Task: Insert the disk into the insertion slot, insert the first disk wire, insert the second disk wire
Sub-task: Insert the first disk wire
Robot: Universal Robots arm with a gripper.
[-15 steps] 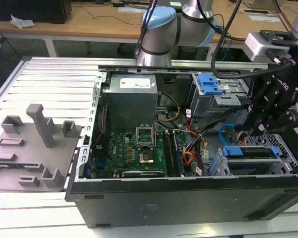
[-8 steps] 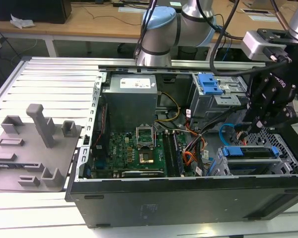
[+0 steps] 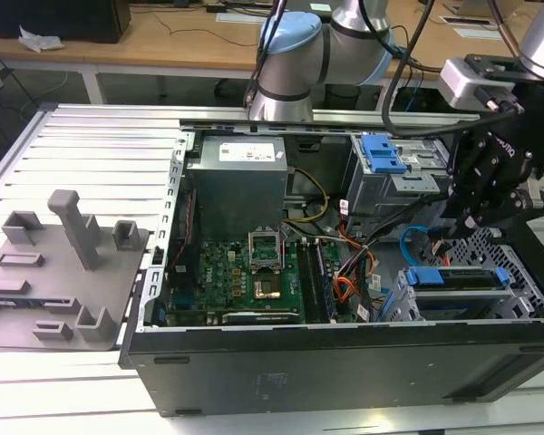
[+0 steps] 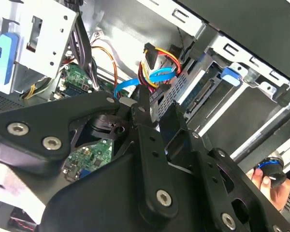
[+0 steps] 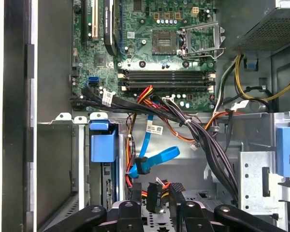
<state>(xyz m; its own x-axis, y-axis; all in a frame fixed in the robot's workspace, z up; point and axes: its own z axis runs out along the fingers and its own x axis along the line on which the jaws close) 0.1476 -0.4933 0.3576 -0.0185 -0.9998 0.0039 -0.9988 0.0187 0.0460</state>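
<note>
Exterior view: blue-framed silver disk (image 3: 458,281)

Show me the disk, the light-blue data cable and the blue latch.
The disk (image 3: 453,275), exterior view, on its blue carrier edge.
The light-blue data cable (image 5: 162,157), first wrist view, on its flat loop.
The blue latch (image 3: 381,152), exterior view, on its middle.

The exterior view looks down from a distance onto the open computer case (image 3: 326,372). Both wrist views sit close inside it, sharing the light-blue second disk wire (image 5: 159,157) (image 4: 160,75).

No legible print anywhere
</note>
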